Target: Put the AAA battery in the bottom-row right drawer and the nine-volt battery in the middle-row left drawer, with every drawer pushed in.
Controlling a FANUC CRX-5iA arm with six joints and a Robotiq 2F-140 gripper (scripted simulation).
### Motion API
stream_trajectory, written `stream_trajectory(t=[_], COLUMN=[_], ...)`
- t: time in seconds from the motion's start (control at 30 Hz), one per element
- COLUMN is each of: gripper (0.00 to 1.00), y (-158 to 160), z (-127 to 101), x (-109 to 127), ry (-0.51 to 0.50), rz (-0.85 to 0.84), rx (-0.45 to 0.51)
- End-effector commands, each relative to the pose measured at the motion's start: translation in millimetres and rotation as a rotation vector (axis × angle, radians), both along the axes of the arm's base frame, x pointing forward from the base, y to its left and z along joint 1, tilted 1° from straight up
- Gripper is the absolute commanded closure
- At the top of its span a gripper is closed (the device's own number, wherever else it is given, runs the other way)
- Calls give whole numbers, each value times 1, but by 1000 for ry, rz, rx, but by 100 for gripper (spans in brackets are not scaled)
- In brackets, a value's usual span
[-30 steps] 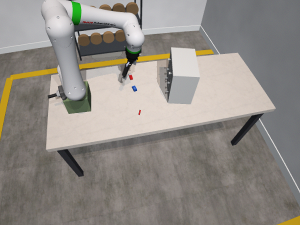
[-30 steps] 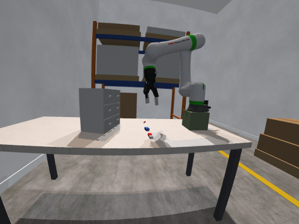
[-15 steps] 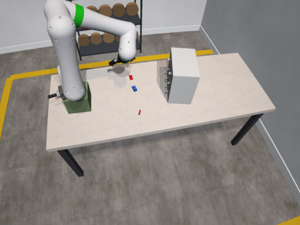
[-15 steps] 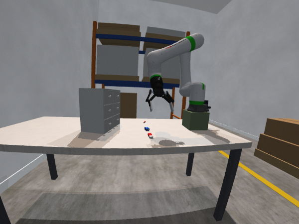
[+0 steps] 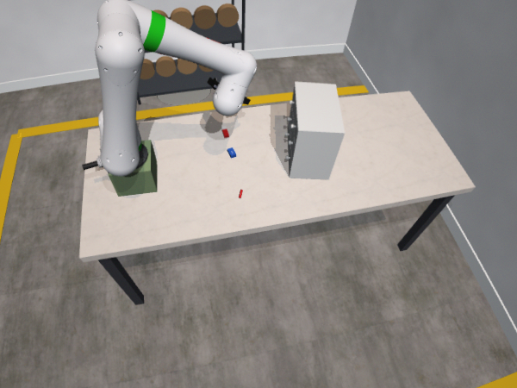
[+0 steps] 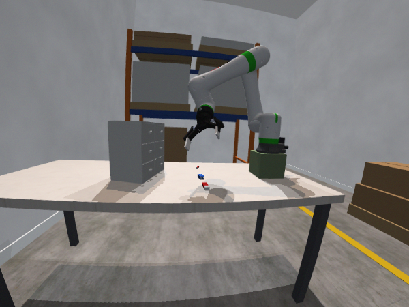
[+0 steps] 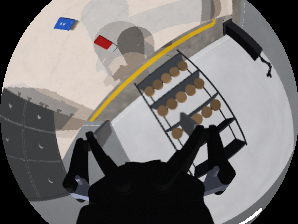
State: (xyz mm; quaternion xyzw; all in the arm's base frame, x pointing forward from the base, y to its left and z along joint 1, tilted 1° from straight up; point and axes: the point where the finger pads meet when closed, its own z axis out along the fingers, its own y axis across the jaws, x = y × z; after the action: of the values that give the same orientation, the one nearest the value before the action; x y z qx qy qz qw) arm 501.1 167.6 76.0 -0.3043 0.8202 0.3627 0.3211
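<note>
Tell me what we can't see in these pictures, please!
- Inside the drawers of the chest: closed fronts hide it, exterior view.
- Writing on the blue thing: too small, wrist view.
- Claw: mostly behind the arm, top view.

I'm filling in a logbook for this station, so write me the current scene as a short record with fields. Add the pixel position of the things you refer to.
gripper: open, above the table, nothing held [image 6: 203, 139] [image 7: 145, 137]
chest: upright on the table, all visible drawers look pushed in [image 5: 319, 108] [image 6: 125, 150] [image 7: 32, 150]
blue block: on the table [image 5: 232, 153] [image 6: 201, 176] [image 7: 65, 23]
red and white block: on the table, near the blue block [image 5: 225, 133] [image 6: 205, 185] [image 7: 103, 42]
small red stick: on the table, apart from both blocks [image 5: 240, 194] [image 6: 198, 167]
batteries in drawers: cannot tell
</note>
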Motion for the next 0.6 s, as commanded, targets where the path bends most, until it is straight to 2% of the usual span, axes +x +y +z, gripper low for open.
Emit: stream_trajectory(t=[0.0,0.03,0.07,0.1,0.13,0.17,0.2,0.23,0.27,0.3,0.33,0.37,0.4,0.43,0.47,0.5,0.57], gripper=[0,0,0,0,0,0,0,0,0,0,0,0,0,0,0,0,0], y=[-23,-23,-42,-63,-63,-84,-84,-106,-106,-128,-128,-149,-149,-169,-169,-188,-188], z=[5,5,6,5,5,3,3,0,0,-5,-5,-10,-10,-15,-15,-21,-21], x=[32,32,44,54,54,61,61,66,66,70,70,71,71,70,70,68,68], ry=[99,99,158,174,193,213,235,254,274,292,313,330,350,367,386,402,421], rz=[-155,-155,-266,-295,-331,-365,-402,-435,-472,-505,-540,-572,-607,-639,-673,-703,-737], rx=[132,132,222,252,280,314,346,382,414,451,484,521,556,594,629,669,705])
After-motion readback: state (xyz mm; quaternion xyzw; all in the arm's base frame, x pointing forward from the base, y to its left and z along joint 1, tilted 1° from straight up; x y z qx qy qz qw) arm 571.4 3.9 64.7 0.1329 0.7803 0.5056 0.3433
